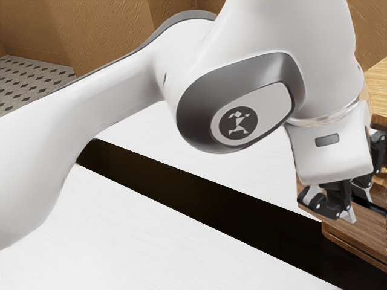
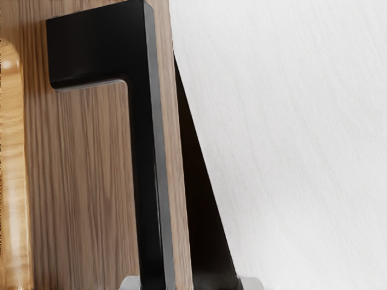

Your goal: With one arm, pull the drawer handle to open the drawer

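The drawer front (image 2: pixel 84 181) is brown wood grain and carries a long black bar handle (image 2: pixel 151 157) with a bent end. My gripper (image 2: pixel 190 284) is right at the handle. One grey fingertip (image 2: pixel 130 281) lies against the bar's side, while the other stands apart past a dark gap, so the bar sits between open fingers. In the exterior view my gripper (image 1: pixel 334 208) hangs under the white wrist at the far right, against the wooden drawer (image 1: pixel 357 235) and beside the handle (image 1: pixel 370 202).
A white surface (image 2: pixel 290 145) lies beside the drawer, with a black wedge of gap (image 2: pixel 202 229) between them. My bulky white arm (image 1: pixel 121 115) crosses the exterior view. A black strip (image 1: pixel 199 199) splits the white tabletop (image 1: pixel 133 241). Brown walls stand behind.
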Controlling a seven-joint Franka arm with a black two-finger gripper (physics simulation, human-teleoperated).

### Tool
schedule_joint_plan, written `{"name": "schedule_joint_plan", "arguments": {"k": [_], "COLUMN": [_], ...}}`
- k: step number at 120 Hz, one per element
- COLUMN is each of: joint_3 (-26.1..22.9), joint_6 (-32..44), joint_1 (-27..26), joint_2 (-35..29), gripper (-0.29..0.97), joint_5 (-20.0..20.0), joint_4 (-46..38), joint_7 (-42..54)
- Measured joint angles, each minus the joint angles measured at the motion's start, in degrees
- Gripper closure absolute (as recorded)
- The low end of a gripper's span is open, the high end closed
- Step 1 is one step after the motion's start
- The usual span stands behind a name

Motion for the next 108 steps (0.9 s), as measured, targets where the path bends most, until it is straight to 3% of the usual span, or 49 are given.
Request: {"name": "schedule_joint_plan", "arguments": {"k": [108], "joint_3": [-0.2], "joint_6": [-2.28], "joint_1": [-1.86], "joint_2": [-11.06], "gripper": [0.61], "joint_5": [-1.8], "joint_4": [-12.46], "joint_7": [-7.44]}}
